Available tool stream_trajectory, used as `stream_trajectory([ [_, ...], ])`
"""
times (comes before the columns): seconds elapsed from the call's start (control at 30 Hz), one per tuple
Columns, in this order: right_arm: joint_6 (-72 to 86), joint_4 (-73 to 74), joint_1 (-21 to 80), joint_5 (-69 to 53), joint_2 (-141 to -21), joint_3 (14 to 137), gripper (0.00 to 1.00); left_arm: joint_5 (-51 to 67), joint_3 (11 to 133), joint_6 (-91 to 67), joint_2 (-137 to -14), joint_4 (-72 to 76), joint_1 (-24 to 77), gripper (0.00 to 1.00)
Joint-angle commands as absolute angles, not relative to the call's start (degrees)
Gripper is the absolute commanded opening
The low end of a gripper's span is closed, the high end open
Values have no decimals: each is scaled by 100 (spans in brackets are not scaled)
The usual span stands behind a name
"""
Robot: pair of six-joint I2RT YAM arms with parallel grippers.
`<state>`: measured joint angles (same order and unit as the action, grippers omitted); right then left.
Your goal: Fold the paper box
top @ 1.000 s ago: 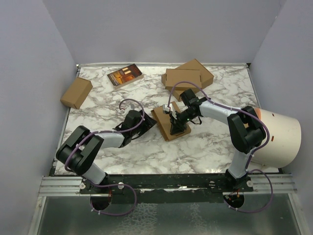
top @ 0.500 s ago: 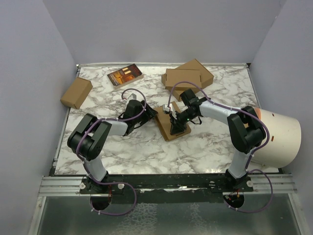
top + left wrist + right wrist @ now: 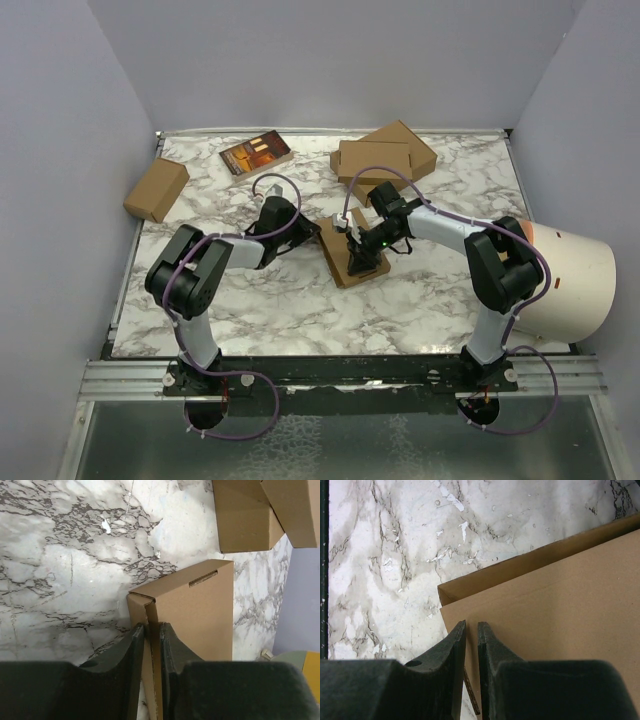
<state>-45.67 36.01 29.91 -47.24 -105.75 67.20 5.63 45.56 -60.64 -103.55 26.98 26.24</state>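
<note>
The paper box [image 3: 345, 262] lies mid-table as a thin brown cardboard mailer with its lid down. My left gripper [image 3: 312, 232] comes in from the left, and the left wrist view shows it [image 3: 150, 626] shut on the upright cardboard side wall at the corner of the paper box [image 3: 200, 610]. My right gripper [image 3: 358, 243] is on top of the box. In the right wrist view its fingers [image 3: 471, 626] stand almost together with nothing between them, tips over the lid [image 3: 560, 610] near its corner.
A stacked pair of folded brown boxes [image 3: 385, 155] sits at the back; they also show as folded boxes [image 3: 245, 515] in the left wrist view. A small carton [image 3: 156, 189] lies far left, a dark booklet [image 3: 256, 154] at the back, a white cylinder [image 3: 570, 280] off the right edge.
My left arm has swung right up to the box, and its jaws have closed from open onto the box's side wall. The right gripper and the box have stayed put.
</note>
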Motion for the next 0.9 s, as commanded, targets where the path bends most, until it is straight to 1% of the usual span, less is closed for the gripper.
stream_trajectory([
  [0.0, -4622, 3885, 3050, -4304, -10881, 6635, 16, 699, 4594, -5887, -10650, 2372, 2558, 15],
  [0.2, -4623, 3885, 3050, -4298, -10881, 6636, 16, 1114, 4616, -5966, -10829, 2522, 2542, 8],
  [0.3, -4613, 3885, 3050, -4303, -10877, 6635, 17, 1246, 4487, -5908, -10814, 2890, 2487, 4],
  [0.43, -4601, 3876, 3050, -4334, -10844, 6634, 17, 1279, 4421, -5746, -10759, 3044, 2423, 4],
  [0.57, -4525, 3788, 3050, -4386, -10662, 6625, 20, 1275, 4250, -5644, -10504, 3282, 2384, 16],
  [0.67, -4476, 3716, 3050, -4367, -10552, 6611, 22, 1296, 4216, -5501, -10289, 3299, 2366, 21],
  [0.77, -4473, 3725, 3050, -4397, -10555, 6618, 23, 1426, 4273, -5423, -10203, 3233, 2353, 27],
  [0.87, -4473, 3735, 3050, -4399, -10561, 6617, 23, 1580, 4253, -5395, -10180, 3338, 2347, 35],
])
